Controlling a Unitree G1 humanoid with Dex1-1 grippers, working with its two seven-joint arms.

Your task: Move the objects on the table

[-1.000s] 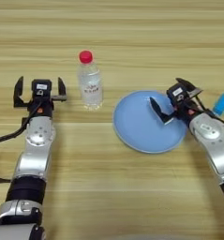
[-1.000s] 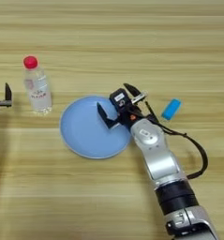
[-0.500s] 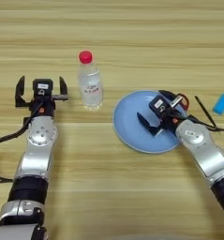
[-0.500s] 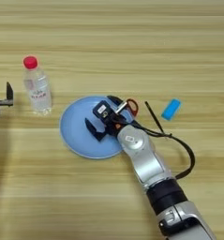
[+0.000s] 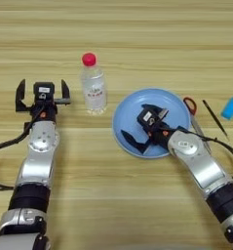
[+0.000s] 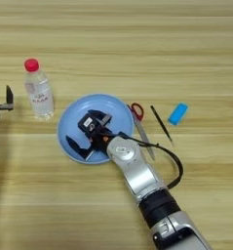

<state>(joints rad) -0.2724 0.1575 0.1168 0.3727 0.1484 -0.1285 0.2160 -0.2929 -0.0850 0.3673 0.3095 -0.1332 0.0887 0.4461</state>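
Right gripper (image 5: 141, 128) fingers (image 5: 129, 141) spread apart, empty, resting on plate (image 5: 132, 105), wrist trailing off plate's right rim. Scissors (image 6: 139, 122) just right of plate, black stick (image 6: 161, 125) beyond, blue block (image 6: 178, 114) further right. Bottle (image 5: 93, 84) left of plate. Left gripper (image 5: 42, 93) parked far left of plate, fingers apart. Best: straddle rim, close gently, avoid nudging scissors across counter (image 5: 137, 39).

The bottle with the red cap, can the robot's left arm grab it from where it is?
Probably yes. The bottle stands upright just right of the left gripper, whose fingers are open, and only bare table lies between them. The right gripper is on the plate, out of the way.
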